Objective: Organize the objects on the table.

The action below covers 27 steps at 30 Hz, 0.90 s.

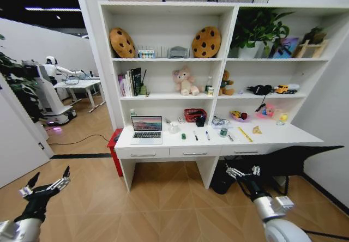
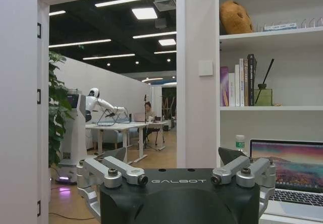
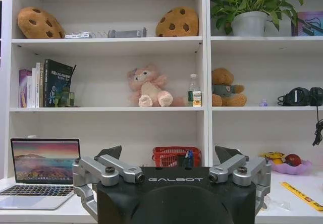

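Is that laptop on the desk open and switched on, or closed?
Open and on: the laptop has its lid raised, the screen glows with a colourful wallpaper and the keyboard is exposed.

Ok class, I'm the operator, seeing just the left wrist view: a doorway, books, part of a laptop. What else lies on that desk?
Observer: A yellow ruler lies on the table, well to the right of the laptop.
Operator: Anything at the back?
Observer: A red basket stands mid-desk, against the back wall.
Operator: And the other arm?
Observer: The right end effector hangs open, low in front of the drawers, short of the table.
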### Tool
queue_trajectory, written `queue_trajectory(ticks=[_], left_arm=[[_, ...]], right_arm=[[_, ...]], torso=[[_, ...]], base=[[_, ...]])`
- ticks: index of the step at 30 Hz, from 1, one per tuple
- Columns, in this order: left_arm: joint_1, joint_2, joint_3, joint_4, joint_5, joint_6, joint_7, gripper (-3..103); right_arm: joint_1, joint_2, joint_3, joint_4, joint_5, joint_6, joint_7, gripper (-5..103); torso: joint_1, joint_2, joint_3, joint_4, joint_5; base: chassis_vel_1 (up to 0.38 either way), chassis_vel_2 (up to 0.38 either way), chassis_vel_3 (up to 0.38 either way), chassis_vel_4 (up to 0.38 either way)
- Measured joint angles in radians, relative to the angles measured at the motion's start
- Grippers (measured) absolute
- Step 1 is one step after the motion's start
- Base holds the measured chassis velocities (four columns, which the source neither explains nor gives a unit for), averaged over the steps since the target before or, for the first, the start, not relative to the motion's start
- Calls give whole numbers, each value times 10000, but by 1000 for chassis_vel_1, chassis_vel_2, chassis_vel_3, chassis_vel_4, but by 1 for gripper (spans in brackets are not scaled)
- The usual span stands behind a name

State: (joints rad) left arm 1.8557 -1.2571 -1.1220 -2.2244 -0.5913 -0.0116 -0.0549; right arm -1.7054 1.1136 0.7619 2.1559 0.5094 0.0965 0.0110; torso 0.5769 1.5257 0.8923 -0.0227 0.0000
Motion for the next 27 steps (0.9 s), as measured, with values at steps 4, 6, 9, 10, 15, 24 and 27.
queue_trajectory(ticks=[4, 6, 9, 10, 15, 24, 27], left_arm=[[-12, 0, 18, 17, 32, 7, -9, 100], [-39, -3, 31, 38, 46, 17, -12, 100], [-80, -11, 52, 78, 57, 24, -18, 100], [-103, -15, 62, 97, 61, 29, -22, 100], [-100, -19, 64, 114, 61, 32, -27, 100], [-48, -59, 48, 245, 86, 33, -32, 100], [-69, -81, 70, 245, 122, 33, -35, 100]], right_arm=[[-9, 45, 0, -44, -48, 43, -28, 100], [-19, 88, -13, -59, -86, 75, -59, 100], [-16, 123, -52, -79, -90, 83, -67, 100], [-2, 127, -78, -95, -91, 83, -69, 100], [8, 99, -95, -166, -98, 93, -72, 100], [31, 141, -174, -326, -139, 107, -85, 100], [54, 167, -192, -392, -166, 122, -81, 100]], torso=[[0, 0, 0, 1, 0], [0, 0, 0, 0, 0], [0, 0, 0, 0, 0], [0, 0, 0, 0, 0], [0, 0, 0, 0, 0], [0, 0, 0, 0, 0], [-1, 0, 0, 0, 0]], base=[[0, 0, 0, 0], [0, 0, 0, 0], [0, 0, 0, 0], [0, 0, 0, 0], [0, 0, 0, 0], [0, 0, 0, 0], [0, 0, 0, 0]])
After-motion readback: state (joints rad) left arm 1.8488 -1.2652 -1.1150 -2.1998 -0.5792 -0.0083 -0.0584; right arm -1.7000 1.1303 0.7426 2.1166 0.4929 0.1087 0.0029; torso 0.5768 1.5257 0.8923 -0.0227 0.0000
